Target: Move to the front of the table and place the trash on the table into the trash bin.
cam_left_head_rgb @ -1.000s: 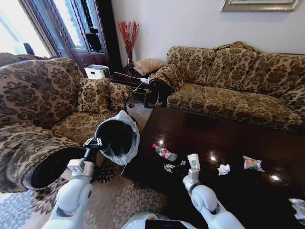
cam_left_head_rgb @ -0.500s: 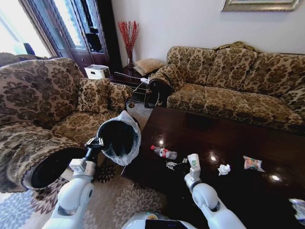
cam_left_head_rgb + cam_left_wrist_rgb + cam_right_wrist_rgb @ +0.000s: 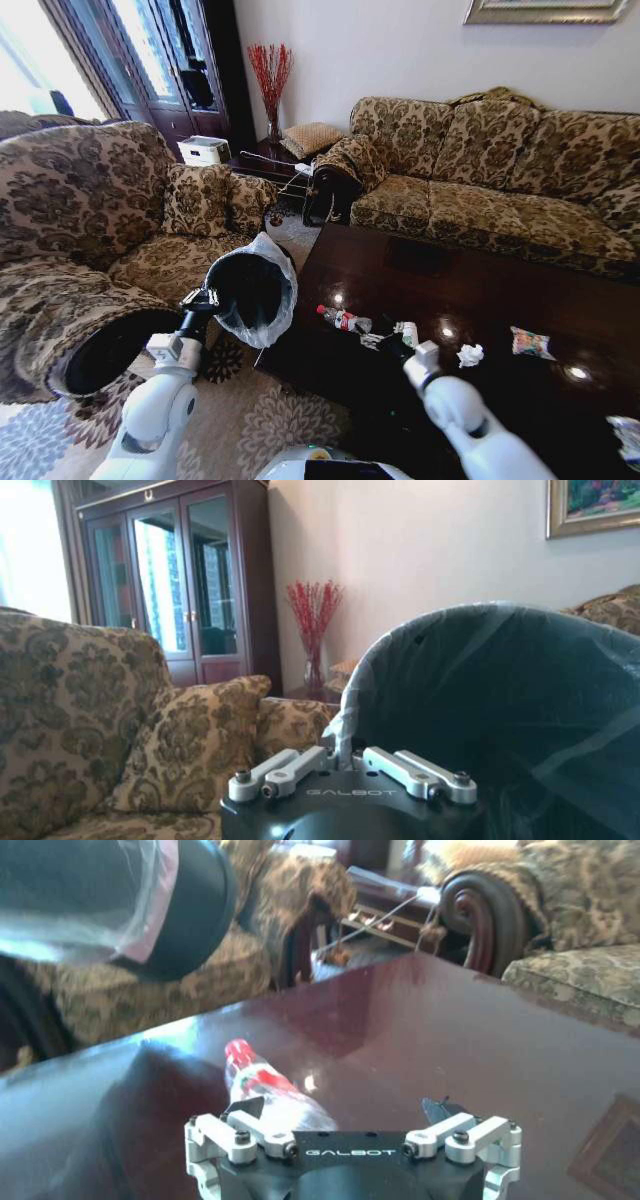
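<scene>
Off table edge, left claw (image 3: 350,769) clamps trash bin (image 3: 247,290); right claw (image 3: 345,1116) wide over bottle (image 3: 265,1084).

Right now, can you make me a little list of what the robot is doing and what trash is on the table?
Left gripper: shut on the trash bin rim, holding it tilted beside the table
Right gripper: open, above the plastic bottle
Other trash on table: white cup lying down, crumpled paper wad, colourful wrapper
Around: patterned sofas
</scene>
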Tool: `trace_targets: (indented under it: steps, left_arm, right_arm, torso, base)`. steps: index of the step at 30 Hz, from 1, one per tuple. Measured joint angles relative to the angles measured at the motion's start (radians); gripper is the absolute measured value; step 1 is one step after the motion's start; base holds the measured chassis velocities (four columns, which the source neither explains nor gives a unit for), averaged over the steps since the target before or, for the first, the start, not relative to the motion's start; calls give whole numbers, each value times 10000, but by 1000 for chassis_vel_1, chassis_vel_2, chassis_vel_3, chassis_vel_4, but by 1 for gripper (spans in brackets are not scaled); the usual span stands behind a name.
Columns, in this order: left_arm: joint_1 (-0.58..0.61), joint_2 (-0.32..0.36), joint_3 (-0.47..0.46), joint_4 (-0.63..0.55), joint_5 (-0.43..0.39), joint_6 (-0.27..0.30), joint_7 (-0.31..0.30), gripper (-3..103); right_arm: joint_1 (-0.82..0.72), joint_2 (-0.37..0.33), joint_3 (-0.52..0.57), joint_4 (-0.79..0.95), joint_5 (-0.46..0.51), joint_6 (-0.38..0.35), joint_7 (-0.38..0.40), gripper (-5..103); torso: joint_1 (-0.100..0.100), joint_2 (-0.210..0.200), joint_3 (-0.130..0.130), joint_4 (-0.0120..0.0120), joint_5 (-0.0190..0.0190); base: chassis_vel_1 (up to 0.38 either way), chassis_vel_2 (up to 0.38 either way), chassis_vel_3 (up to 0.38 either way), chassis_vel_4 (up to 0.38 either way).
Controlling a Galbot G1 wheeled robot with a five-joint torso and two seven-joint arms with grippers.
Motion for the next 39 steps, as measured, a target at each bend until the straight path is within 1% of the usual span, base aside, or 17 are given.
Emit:
trace_targets:
  steps: [3,6,7,9,10,12,13,14,15,16,18,19,23,25,28,34,39]
  left_arm:
    - [3,-101,-35,2,-2,0,-2,1]
    - [-25,-129,-83,2,6,-5,-10,1]
    - [-40,-161,-108,2,29,-7,-16,1]
    - [-41,-205,-120,-7,76,-10,-23,1]
    - [-41,-205,-120,-7,76,-10,-23,1]
    - [-20,-239,-140,-76,108,-11,-22,1]
    - [-17,-239,-152,-87,109,-12,-21,1]
    - [-17,-239,-152,-87,109,-12,-21,1]
    - [-5,-238,-203,-102,111,-15,-26,1]
    - [12,-233,-242,-108,112,-16,-30,1]
    - [33,-229,-278,-131,114,-15,-34,1]
    - [33,-229,-278,-131,114,-15,-34,1]
    - [44,-227,-301,-186,106,-16,-43,1]
    - [45,-227,-299,-193,105,-16,-43,1]
    - [26,-239,-293,-213,90,-16,-43,1]
    - [69,-245,-347,-277,52,-16,-51,1]
    - [116,-279,-401,-316,43,-16,-109,1]
  right_arm:
    - [1372,-1382,-1219,-64,1574,-248,259,100]
    - [2194,-2006,-1953,-132,2234,-245,218,100]
    - [3004,-2565,-2793,-267,2702,-125,-24,100]
    - [3896,-3041,-3760,-435,3069,17,-341,100]
    - [3896,-3041,-3760,-435,3069,17,-341,100]
    - [5788,-3306,-5484,-739,3556,44,-822,100]
    - [6275,-3274,-5908,-843,3639,38,-904,100]
    - [6275,-3274,-5908,-843,3639,38,-904,100]
    - [7559,-3020,-7093,-1176,3811,5,-1011,100]
    - [8249,-2791,-7825,-1391,3925,-22,-1021,100]
    - [9415,-2318,-8966,-1672,4142,-175,-993,100]
    - [9415,-2318,-8966,-1672,4142,-175,-993,100]
    - [11496,-1540,-11181,-2332,4202,-468,-981,100]
    - [11689,-1414,-11419,-2469,4112,-512,-992,100]
    - [12009,-1024,-11847,-2964,3548,-627,-1109,100]
    - [12335,-849,-12395,-3402,2980,-725,-1609,100]
    - [12362,-704,-12719,-3579,2762,-742,-1468,100]
  torso:
    - [1,-1,1,9,6]
    - [1,0,1,10,4]
    - [1,0,1,11,2]
    - [1,-1,1,6,3]
    - [1,-1,1,6,3]
    - [0,0,0,-1,0]
    - [0,0,0,0,2]
    - [0,0,0,0,2]
    - [1,0,0,4,0]
    - [1,-1,1,5,1]
    - [2,-2,2,10,5]
    - [2,-2,2,10,5]
    - [1,-1,1,8,-4]
    - [0,-1,1,6,-3]
    - [1,-1,1,4,1]
    - [0,-1,0,4,0]
    - [0,-1,0,5,0]
  base:
    - [0,0,0,0]
    - [0,0,0,0]
    - [0,0,0,0]
    - [0,0,0,0]
    - [0,0,0,0]
    - [0,0,0,0]
    - [0,0,0,0]
    - [0,0,0,0]
    - [0,0,0,0]
    - [0,0,0,0]
    - [0,0,0,0]
    - [0,0,0,0]
    - [0,0,0,0]
    - [0,0,0,0]
    - [0,0,0,0]
    - [0,0,0,0]
    - [0,0,0,0]
